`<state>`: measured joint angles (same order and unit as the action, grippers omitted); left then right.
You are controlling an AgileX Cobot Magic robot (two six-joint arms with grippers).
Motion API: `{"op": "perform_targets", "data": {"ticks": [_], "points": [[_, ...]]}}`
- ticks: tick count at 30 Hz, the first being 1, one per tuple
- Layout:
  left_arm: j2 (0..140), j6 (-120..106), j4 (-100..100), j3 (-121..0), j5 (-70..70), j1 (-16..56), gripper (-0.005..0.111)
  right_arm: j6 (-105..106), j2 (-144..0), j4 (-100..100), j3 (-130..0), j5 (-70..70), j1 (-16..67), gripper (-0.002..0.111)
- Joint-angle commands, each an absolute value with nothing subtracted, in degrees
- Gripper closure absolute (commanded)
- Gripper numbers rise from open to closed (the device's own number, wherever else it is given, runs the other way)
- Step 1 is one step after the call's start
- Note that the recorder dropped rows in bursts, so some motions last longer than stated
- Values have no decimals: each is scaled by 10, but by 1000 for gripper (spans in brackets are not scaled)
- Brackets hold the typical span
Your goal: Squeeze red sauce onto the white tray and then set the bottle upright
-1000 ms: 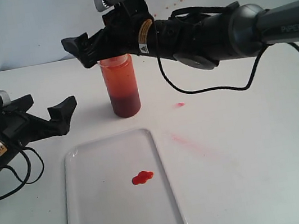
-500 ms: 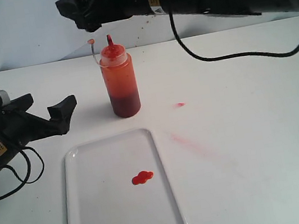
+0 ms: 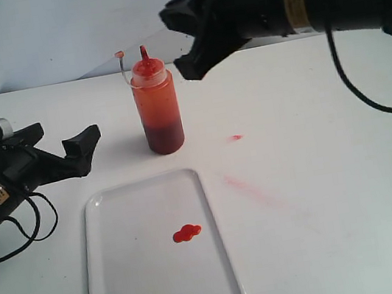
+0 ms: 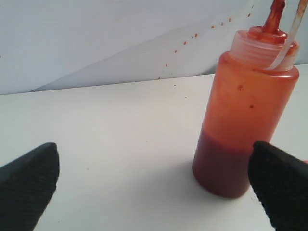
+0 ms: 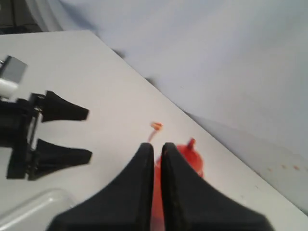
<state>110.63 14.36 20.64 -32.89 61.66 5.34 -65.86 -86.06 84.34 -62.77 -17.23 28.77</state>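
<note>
The bottle (image 3: 158,108) stands upright on the table behind the white tray (image 3: 127,277), its tethered cap hanging off to one side. A small blob of red sauce (image 3: 186,233) lies on the tray. My right gripper (image 3: 183,41) hangs in the air above and to the right of the bottle, touching nothing. In the right wrist view my right gripper (image 5: 158,147) is shut with nothing between its fingers, and the bottle (image 5: 192,156) sits below them. My left gripper (image 3: 60,138) rests open left of the bottle. The left wrist view shows the bottle (image 4: 245,120) ahead of my left gripper (image 4: 154,183), near one finger (image 4: 281,187).
A faint pinkish smear (image 3: 250,185) and a small red spot (image 3: 235,138) mark the table right of the tray. A pale backdrop wall (image 3: 30,39) with tiny splatters stands behind the table. The left arm's cable (image 3: 33,225) loops beside the tray.
My right gripper has lifted up and back to the right, and shut. The bottle stays standing. The left arm has not moved.
</note>
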Motion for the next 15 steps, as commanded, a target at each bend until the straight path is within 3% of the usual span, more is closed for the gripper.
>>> {"op": "perform_targets", "data": {"ticks": [1, 15], "points": [[1103, 147, 200, -330, 627, 54, 3, -647, -819, 821, -566, -53, 278, 108], [1103, 146, 200, -330, 629, 54, 3, -647, -750, 763, -453, -22, 278, 108]]}}
